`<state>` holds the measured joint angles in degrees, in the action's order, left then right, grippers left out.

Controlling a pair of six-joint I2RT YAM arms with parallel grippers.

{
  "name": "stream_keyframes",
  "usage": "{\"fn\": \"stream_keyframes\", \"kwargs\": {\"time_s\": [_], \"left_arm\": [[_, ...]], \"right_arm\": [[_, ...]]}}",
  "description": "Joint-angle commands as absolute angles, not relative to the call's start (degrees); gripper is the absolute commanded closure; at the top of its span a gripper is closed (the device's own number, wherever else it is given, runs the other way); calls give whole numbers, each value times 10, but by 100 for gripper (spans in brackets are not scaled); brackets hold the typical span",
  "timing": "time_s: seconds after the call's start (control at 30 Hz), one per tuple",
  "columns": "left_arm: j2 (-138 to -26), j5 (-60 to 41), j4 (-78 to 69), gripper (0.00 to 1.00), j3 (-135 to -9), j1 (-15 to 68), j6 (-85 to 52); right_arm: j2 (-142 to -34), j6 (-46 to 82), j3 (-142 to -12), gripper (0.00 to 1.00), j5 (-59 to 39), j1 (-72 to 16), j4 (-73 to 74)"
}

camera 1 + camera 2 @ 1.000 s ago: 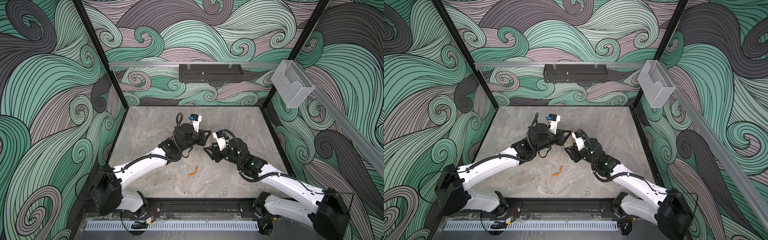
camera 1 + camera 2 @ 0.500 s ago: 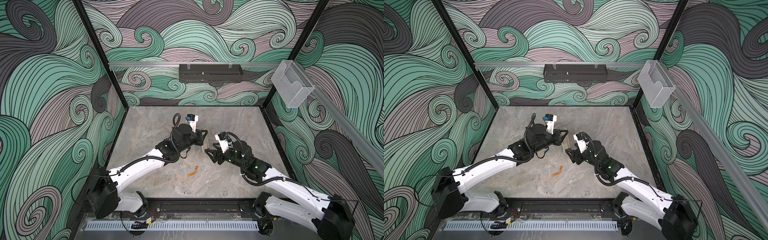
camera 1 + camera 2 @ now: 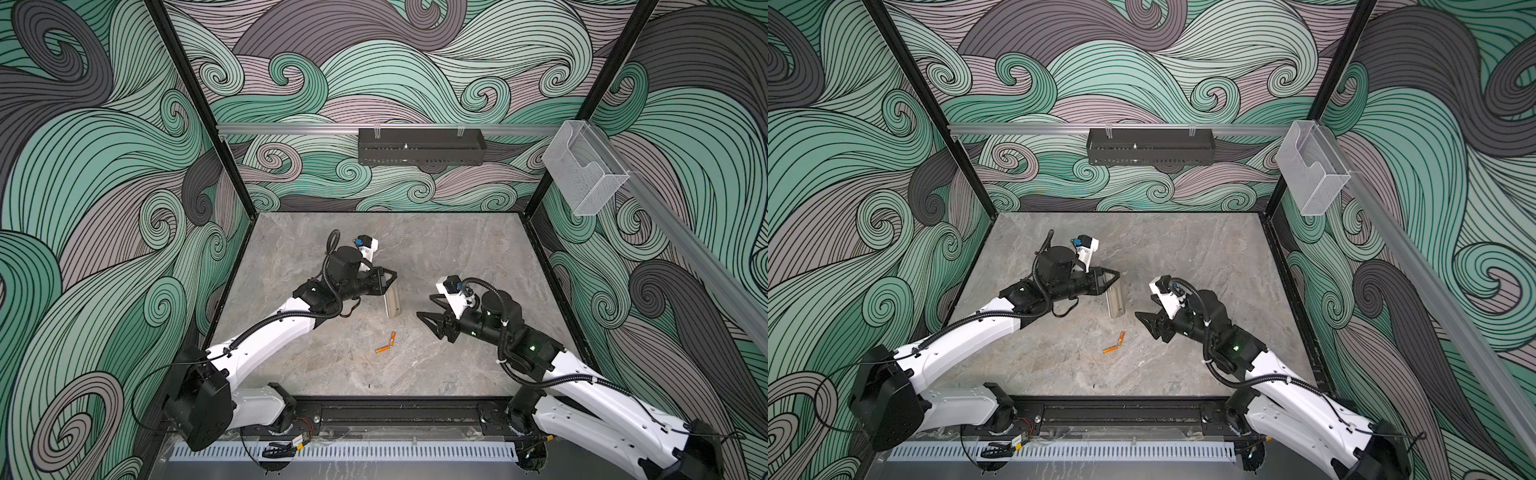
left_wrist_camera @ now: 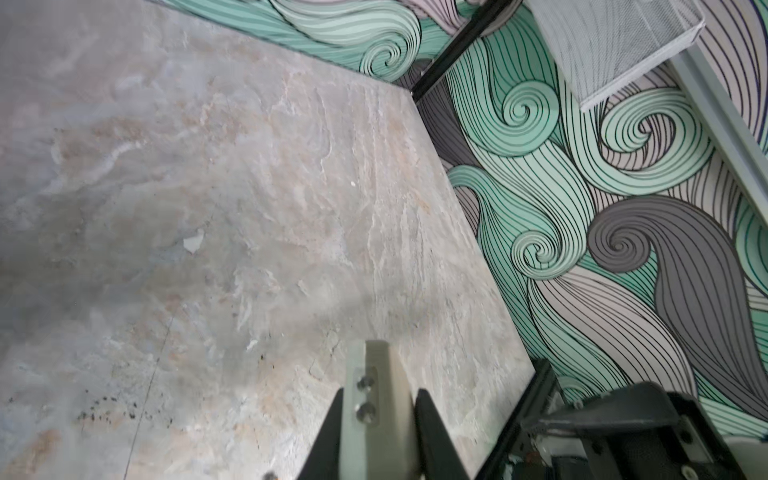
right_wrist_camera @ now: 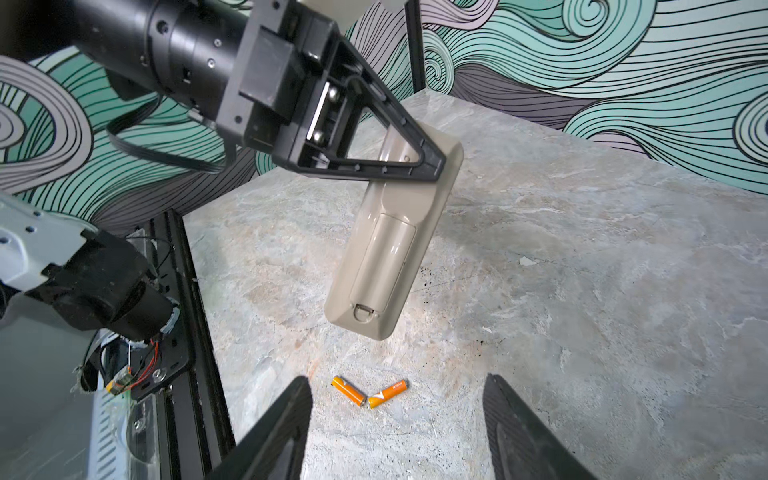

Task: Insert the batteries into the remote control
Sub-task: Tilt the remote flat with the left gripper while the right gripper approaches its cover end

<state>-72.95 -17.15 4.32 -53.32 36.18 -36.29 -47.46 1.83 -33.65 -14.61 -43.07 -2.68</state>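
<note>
Stone tabletop (image 3: 457, 257): left tool (image 3: 390, 277) clamps remote control (image 3: 392, 303); right tool (image 3: 424, 305) wide; batteries (image 3: 386, 344) loose; wall tray (image 3: 419, 153) contents unclear.

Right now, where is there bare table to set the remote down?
Bare: the table's far strip beyond the left gripper, and the near strip between batteries and front rail. Crowded: the middle, where that gripper holds the remote control near the open right gripper.

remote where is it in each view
Top view: remote mid-table, held by the left hand.
Top view: remote mid-table, beyond the batteries.
Left wrist: its end, between the fingers.
Right wrist: its back, past the batteries.
Shared landmark: the left hand clamped on it.
</note>
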Motion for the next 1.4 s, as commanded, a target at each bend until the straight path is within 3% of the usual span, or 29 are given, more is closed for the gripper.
{"fn": "stream_keyframes", "kwargs": {"time_s": [0.0,0.17,0.87,1.37], "left_arm": [[-709,-281,57,100,-536,351,-372],[-712,-360,118,100,-548,343,-351],[-731,-470,115,100,-518,334,-366],[-731,-475,106,100,-507,335,-379]], "right_arm": [[-485,-41,-357,37,-181,-447,-59],[-482,-64,-357,40,-228,-465,-31],[-532,-182,-381,64,-103,-604,-39],[-570,-213,-398,63,-51,-651,-50]]}}
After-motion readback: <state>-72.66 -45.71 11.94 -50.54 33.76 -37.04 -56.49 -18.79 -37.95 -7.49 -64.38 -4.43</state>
